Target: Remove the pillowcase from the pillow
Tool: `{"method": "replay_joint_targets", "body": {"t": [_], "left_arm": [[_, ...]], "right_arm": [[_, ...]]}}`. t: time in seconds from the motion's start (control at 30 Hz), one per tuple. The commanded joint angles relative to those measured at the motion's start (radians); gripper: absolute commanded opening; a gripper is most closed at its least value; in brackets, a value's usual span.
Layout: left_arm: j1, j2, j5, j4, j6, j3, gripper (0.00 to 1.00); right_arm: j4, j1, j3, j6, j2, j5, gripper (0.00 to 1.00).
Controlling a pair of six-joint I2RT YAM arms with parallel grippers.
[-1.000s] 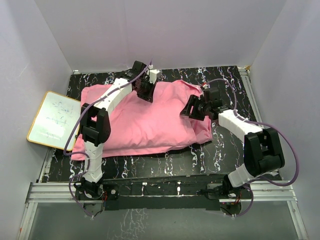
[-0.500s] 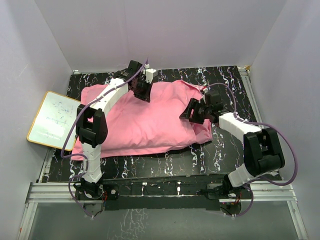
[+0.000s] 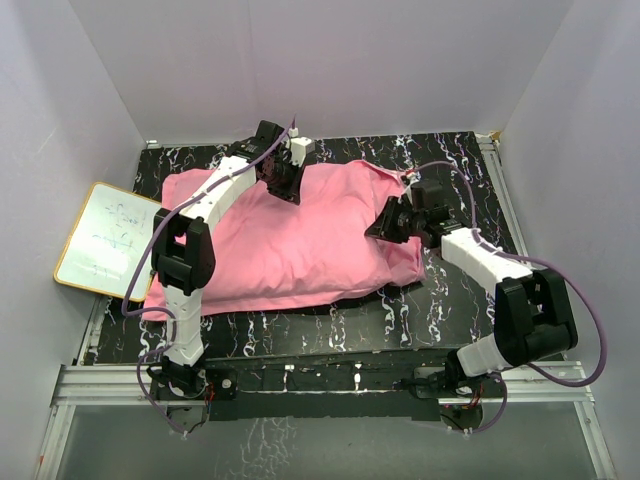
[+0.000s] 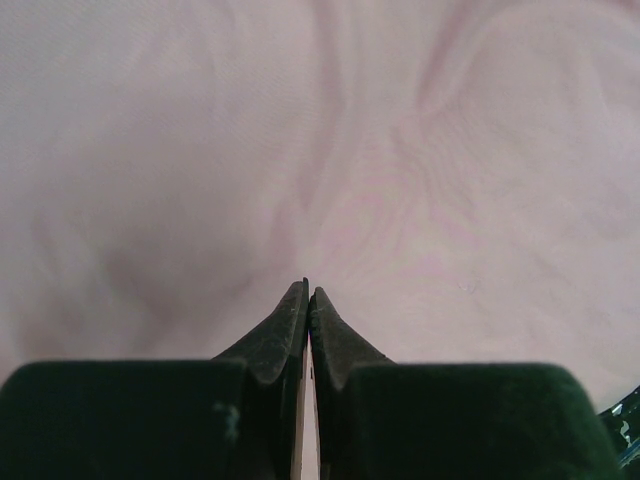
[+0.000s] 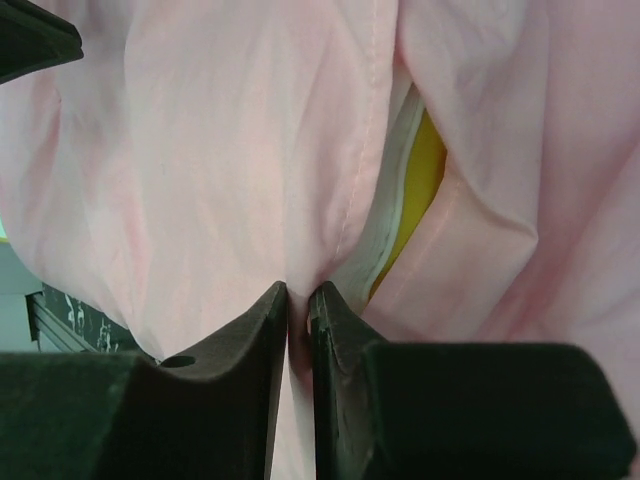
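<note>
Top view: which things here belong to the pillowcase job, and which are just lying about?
Job: pillowcase; pillow, its yellow edge showing in the opening; left tool; right tool, pinching the pillowcase.
Lying about: whiteboard with yellow frame, off to the left.

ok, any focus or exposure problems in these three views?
Top external: sharp, evenly lit, no glare, only a soft shadow along the near edge of the pillowcase. Left wrist: pale, low-contrast fabric fills the frame; the left gripper is dark and soft. Right wrist: seam and the yellow band of the pillow are crisp; the right gripper is near-black, detail lost.
</note>
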State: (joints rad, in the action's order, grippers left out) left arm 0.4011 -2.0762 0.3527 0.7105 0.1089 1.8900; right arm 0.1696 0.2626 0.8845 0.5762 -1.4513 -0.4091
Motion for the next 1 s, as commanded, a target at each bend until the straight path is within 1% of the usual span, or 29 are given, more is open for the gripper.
{"method": "replay_joint_targets", "body": {"t": [0.0,0.2,0.37,0.57,0.67,0.83,0.87,0.93,0.97], "left_arm": [[-0.004,0.052,0.023,0.010,-0.012,0.020,0.00],[0.002,0.055,0.032,0.014,-0.020,0.040,0.00],[0.014,0.023,0.095,0.045,-0.063,0.122,0.00],[0.044,-0.028,0.152,0.089,-0.071,0.228,0.02],[0.053,-0.067,0.178,0.112,-0.086,0.290,0.05],[0.074,-0.128,0.204,0.117,-0.119,0.358,0.19],[0.079,-0.137,0.206,0.116,-0.123,0.361,0.25],[0.087,-0.152,0.221,0.122,-0.132,0.360,0.42],[0.094,-0.156,0.229,0.129,-0.135,0.356,0.47]], "right_arm": [[0.002,0.047,0.078,-0.028,0.040,0.064,0.18],[0.010,0.129,0.113,-0.039,0.048,0.108,0.12],[0.008,0.197,0.158,-0.048,0.067,0.123,0.12],[-0.042,0.214,0.152,-0.038,0.113,0.090,0.12],[-0.078,0.217,0.124,-0.006,0.097,0.053,0.08],[-0.141,0.248,0.080,0.031,0.039,0.012,0.08],[-0.151,0.260,0.075,0.036,0.024,0.006,0.08],[-0.175,0.289,0.072,0.046,-0.006,0.001,0.08],[-0.184,0.307,0.076,0.050,-0.024,0.001,0.08]]}}
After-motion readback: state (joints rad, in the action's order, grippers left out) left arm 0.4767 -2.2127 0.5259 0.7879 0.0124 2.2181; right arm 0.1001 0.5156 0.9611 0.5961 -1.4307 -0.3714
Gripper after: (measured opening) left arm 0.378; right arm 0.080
